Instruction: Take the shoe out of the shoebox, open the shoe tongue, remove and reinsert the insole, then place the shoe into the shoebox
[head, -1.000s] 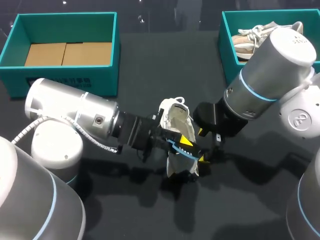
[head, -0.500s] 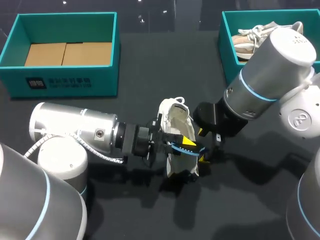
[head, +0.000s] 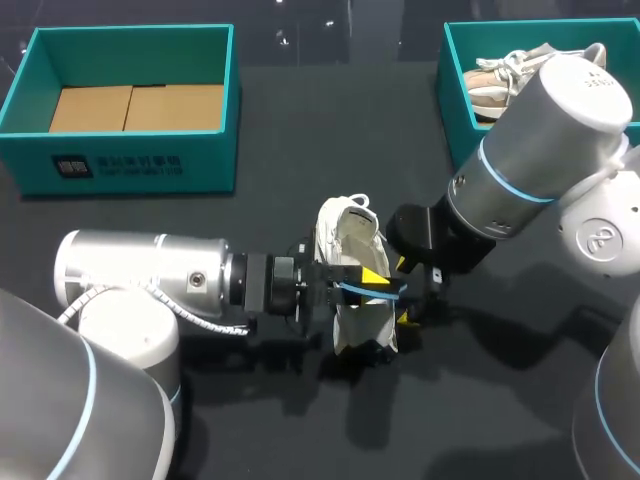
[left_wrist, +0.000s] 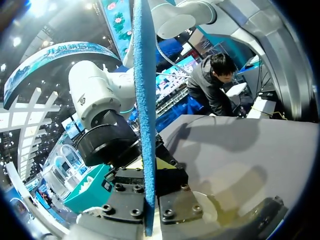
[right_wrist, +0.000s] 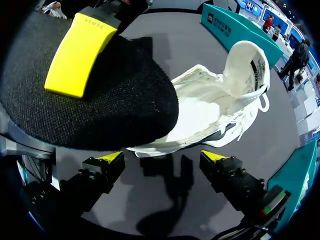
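Observation:
A white shoe (head: 345, 235) lies on the dark table near the middle, its opening up and its tongue pulled back (right_wrist: 245, 65). My left gripper (head: 335, 285) comes in from the left and is shut on the insole (head: 372, 286), black-topped with a blue underside. In the left wrist view the insole (left_wrist: 142, 100) stands edge-on, clamped in my left gripper (left_wrist: 148, 210). The insole (right_wrist: 90, 95) hovers over the shoe's (right_wrist: 210, 110) front part. My right gripper (right_wrist: 164, 157) stands open beside the shoe's right side, near the table (head: 415, 300), holding nothing.
A teal shoebox (head: 130, 165) with a cardboard floor sits at the back left. A second teal box (head: 455, 90) at the back right holds another shoe (head: 495, 80). My right arm's large elbow hangs over that box's front.
My left arm swung lower, from angled to level, and the insole in its gripper shifted slightly right over the shoe. The right arm and the shoe stayed put.

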